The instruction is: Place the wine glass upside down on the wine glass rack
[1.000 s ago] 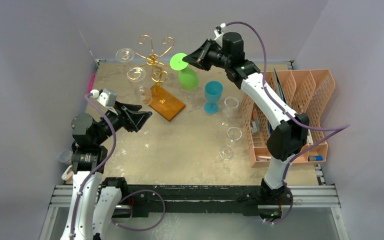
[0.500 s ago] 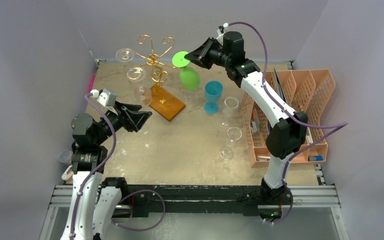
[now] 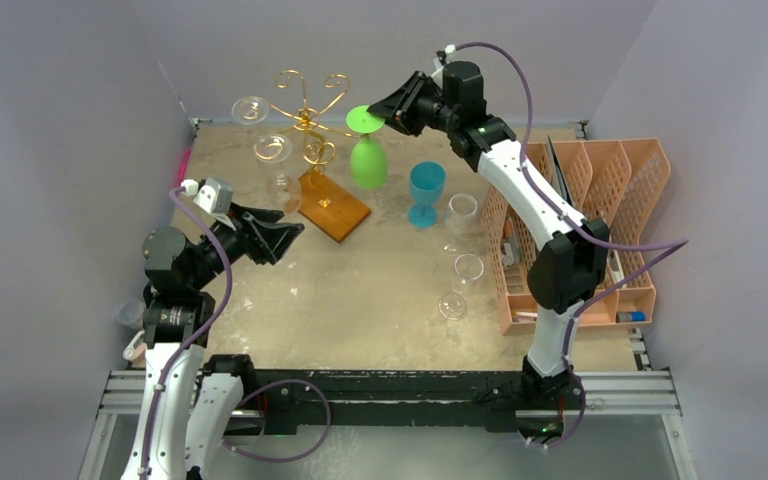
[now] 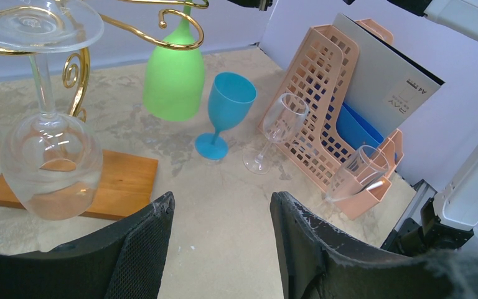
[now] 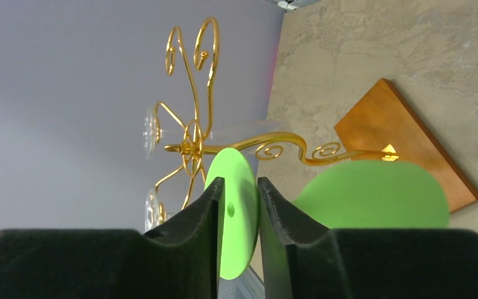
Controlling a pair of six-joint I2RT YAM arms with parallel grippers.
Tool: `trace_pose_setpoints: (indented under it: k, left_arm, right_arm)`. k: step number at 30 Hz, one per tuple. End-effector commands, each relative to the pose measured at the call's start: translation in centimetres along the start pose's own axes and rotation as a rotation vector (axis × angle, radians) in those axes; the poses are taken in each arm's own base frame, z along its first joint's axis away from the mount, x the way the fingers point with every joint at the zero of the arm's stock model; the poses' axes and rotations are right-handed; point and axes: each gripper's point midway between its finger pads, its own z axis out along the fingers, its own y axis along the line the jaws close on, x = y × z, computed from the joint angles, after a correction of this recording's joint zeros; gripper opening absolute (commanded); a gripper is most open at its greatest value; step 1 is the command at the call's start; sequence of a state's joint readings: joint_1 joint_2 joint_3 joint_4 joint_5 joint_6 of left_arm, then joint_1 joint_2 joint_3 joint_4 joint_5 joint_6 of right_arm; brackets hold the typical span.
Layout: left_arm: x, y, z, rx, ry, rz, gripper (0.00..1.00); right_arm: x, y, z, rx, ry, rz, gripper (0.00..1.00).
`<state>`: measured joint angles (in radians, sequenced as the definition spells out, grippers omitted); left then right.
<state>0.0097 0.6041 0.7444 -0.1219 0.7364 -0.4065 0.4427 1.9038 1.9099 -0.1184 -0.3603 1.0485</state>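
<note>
The green glass (image 3: 367, 163) hangs upside down on the right arm of the rack (image 3: 332, 206), far centre, its foot between the slightly parted jaws of the right gripper (image 5: 241, 184); the left gripper (image 4: 221, 198) hovers open and empty, near left

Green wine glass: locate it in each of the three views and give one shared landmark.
Top external: green wine glass hangs upside down at upper centre, right of the gold rack.
Left wrist: upper left, bowl beneath a gold arm.
Right wrist: foot inside the right tool, bowl lower right.
Shared landmark: the rack's wooden base.
</note>
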Motion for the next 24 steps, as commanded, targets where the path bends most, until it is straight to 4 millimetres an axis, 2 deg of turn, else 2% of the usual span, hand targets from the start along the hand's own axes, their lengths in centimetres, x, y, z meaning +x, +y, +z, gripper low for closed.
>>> trace_pose_setpoints:
  k: [1,5,7,14,19,21,24]
  left_arm:
    - [-1.0,-0.5,-0.1,0.013,-0.025,0.045,0.57]
    - [-1.1,-0.5,-0.1,0.01,-0.025,0.046,0.57]
    - [-1.0,-0.4,-0.1,0.009,-0.021,0.044,0.57]
    - [-1.1,-0.5,-0.2,0.005,-0.02,0.052,0.58]
    - [-1.1,-0.4,-0.3,-0.004,-0.02,0.049,0.59]
    - [-1.1,-0.5,-0.3,-0.003,-0.018,0.045,0.6]
    - [-1.2,-0.4,-0.4,-0.012,-0.021,0.044,0.62]
  right_arm:
    - [-1.2,1.2,-0.5,-0.027,-0.049,-0.04,0.31]
    - [-1.5,1.5,-0.7,-0.028,-0.06,-0.055,0.39]
    - [-1.6,1.6,-1.0,-0.02,-0.064,-0.069,0.47]
    - [-2.6,2.7,-3.6,-0.003,-0.13,-0.156,0.61]
    - [-3.0,3.7,-6.3,0.006,-0.183,-0.236,0.63]
    - [-2.6,3.9,-7.6,0.01,-0.185,-0.26,0.63]
    - [-2.1,3.4,-9.8,0.042,-0.204,-0.296,0.63]
